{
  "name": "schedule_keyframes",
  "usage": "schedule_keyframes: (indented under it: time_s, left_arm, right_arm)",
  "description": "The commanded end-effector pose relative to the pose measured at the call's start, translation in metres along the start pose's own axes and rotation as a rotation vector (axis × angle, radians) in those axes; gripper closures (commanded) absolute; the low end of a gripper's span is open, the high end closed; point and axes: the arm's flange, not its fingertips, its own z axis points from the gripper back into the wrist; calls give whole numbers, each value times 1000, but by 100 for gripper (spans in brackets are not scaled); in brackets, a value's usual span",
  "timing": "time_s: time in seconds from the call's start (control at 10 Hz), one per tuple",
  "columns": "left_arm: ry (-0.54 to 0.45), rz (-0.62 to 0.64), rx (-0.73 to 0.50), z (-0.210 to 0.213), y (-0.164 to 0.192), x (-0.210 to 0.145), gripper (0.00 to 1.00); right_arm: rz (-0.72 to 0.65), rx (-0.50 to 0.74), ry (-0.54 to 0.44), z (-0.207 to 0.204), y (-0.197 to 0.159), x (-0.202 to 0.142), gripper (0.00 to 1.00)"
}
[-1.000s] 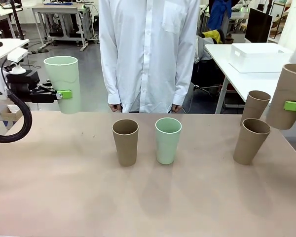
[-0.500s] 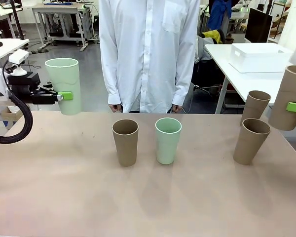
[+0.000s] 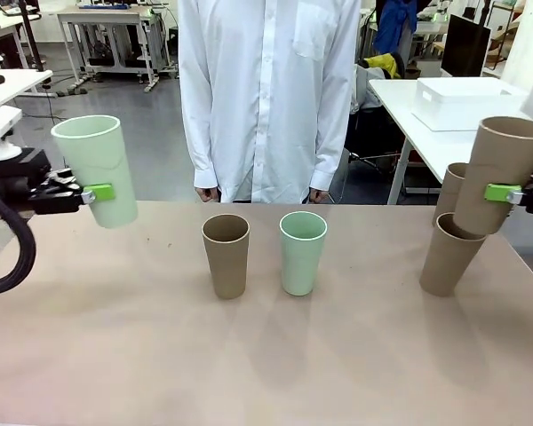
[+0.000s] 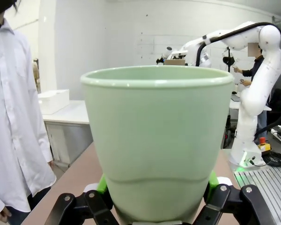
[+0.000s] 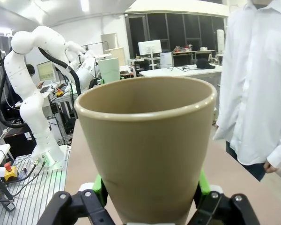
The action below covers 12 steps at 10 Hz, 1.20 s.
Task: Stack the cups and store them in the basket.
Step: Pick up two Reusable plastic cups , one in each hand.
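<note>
The held tan cup [image 3: 500, 173], mouth up, is tilted with its base toward the middle of the table [image 3: 160, 355]. It hangs just above the standing tan cup [image 3: 448, 257], and the right gripper [image 3: 497, 193] is clamped on it. The left gripper [image 3: 98, 192] grasps a mint cup [image 3: 93, 164], tilted likewise, well left of the standing mint cup [image 3: 302, 253].

Can barely see the far tan cup [image 3: 449, 191], tucked behind the held tan cup [image 3: 506, 155]; can see the base of the mint cup [image 4: 157, 140].
</note>
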Motion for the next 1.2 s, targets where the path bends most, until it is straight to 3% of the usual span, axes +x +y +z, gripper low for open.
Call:
schedule_keyframes:
  time_s: [0.0, 0.5, 1.1]
  left_arm:
    - [-16, -37, -12, 5, -36, 5, 15]
    - [34, -63, -19, 11, -64, -11, 15]
    - [29, -92, -96, 8, -97, -43, 15]
  right_arm:
    - [-16, -8, -2, -46, 105, -44, 14]
    - [28, 83, 6, -82, 143, -93, 14]
    - [43, 157, -76, -61, 182, -134, 14]
